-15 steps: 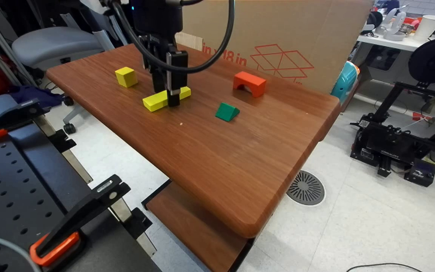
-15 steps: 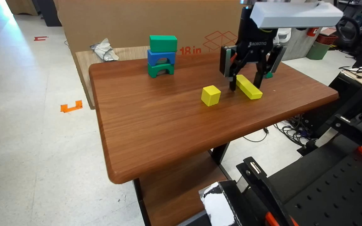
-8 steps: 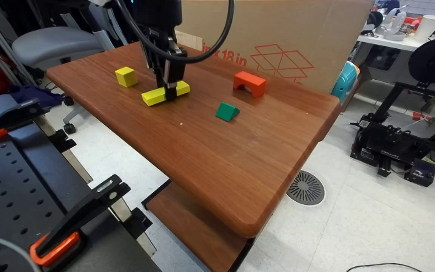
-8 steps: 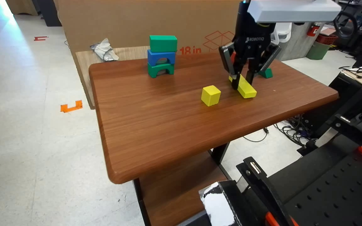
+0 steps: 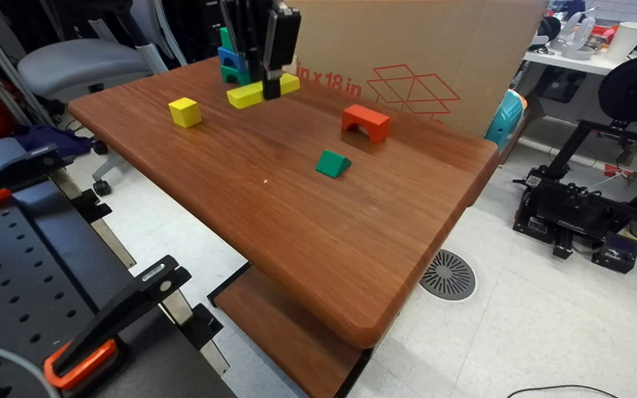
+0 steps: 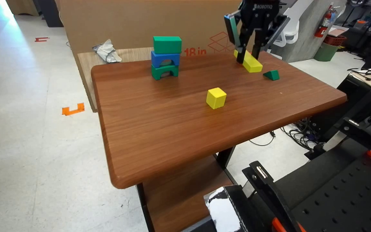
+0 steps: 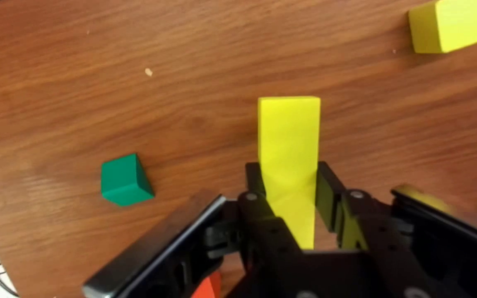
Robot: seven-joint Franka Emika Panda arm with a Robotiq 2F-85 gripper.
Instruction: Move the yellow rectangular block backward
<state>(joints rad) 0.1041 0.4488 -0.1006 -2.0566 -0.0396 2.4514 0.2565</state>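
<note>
The tool [image 7: 290, 176] clamps the yellow rectangular block [image 7: 290, 145] midway, long axis roughly square to the brown counter's [image 5: 351, 237] long edges.

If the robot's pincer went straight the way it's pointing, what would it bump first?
The table, most likely. The pincer points down with the yellow bar gripped in it, and no other block shows in that line. How big the gap is, I can't tell.
</note>
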